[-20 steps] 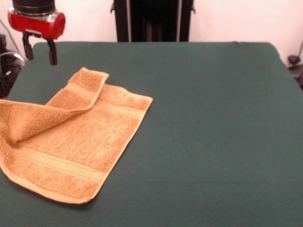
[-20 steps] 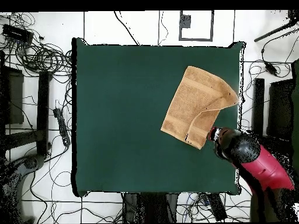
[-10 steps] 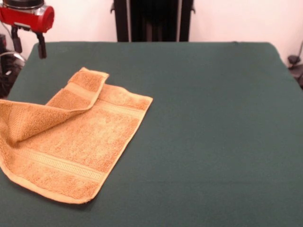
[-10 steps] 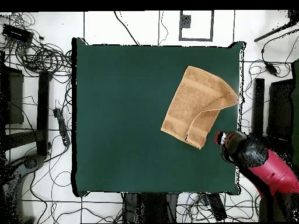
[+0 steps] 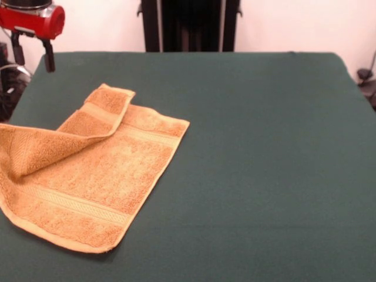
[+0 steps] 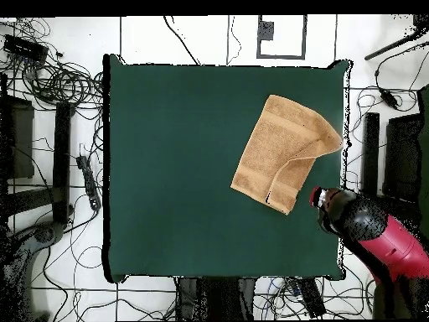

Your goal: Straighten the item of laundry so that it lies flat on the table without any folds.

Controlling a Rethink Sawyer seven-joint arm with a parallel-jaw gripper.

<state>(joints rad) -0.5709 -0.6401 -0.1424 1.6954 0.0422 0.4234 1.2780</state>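
Towel (image 5: 88, 182): golden-orange terry, looped pile, roughly rectangular. Lies at the near left part of the table in the front view, its left side running off the picture's edge. One paler woven band crosses the near end; a second shows near the far end. The near corner sits flat, with a thin hemmed border. One corner is folded over onto the body of the cloth, forming a raised triangular flap with a soft ridge along its left side. The far right corner lies flat and pointed. In the overhead view the towel (image 6: 285, 151) sits close to the table's right edge, set at a slant, the folded part toward the bottom; a small pale mark there may be a tag, though it is too small to be sure.

Table (image 5: 264, 164): large, rectangular, covered in plain dark green cloth, smooth and matte, rounded at the far corners. Most of the surface is bare.

Gripper (image 5: 31, 54): two thin dark fingers (image 5: 49, 57) hanging straight down from a red cylindrical wrist housing, set apart with an empty gap between them, holding nothing. It hangs above the table's far left corner, well apart from the towel and not touching it. In the overhead view the red and black arm (image 6: 377, 239) reaches in from the lower right, its end just inside the table's edge.
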